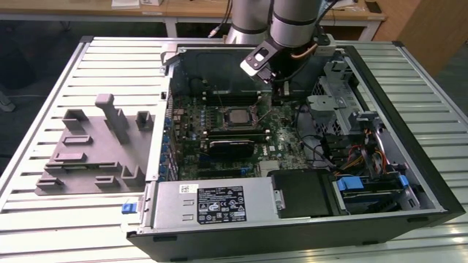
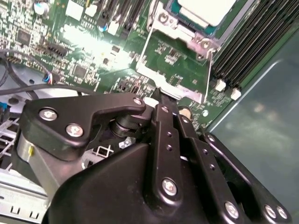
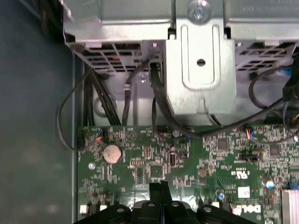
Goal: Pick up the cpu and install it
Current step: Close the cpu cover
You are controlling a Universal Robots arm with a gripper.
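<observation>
**First inspector:** What hazards do we record at this stage?

**Second inspector:** We judge the chief risk to be contact with the board. The gripper (image 3: 161,185) hangs low over the motherboard (image 3: 154,158), inside the open computer case (image 1: 431,181). Black cables (image 3: 159,107) loop just beyond its tips. In our opinion, a small sideways error could snag a cable or scrape a component. We also note the cpu (image 2: 205,8). If it sits askew in its socket, any pressure on it could bend the contacts beneath. We cannot confirm from these views that it lies flat all round.

**First inspector:** Where do we place the cpu?

**Second inspector:** In the exterior view it lies in the socket near the middle of the board, silver top facing up. It is toward the exterior view's left of the gripper and apart from it. In the second wrist view it sits past the metal socket frame (image 2: 161,21), beside the memory slots (image 2: 252,37).

**First inspector:** And the gripper itself?

**Second inspector:** In both wrist views we find the two fingers (image 3: 155,191) drawn together, tip against tip, with no gap that we can see. Nothing shows between them, so we record it as closed and empty. As far as we can tell, it touches nothing.
</observation>
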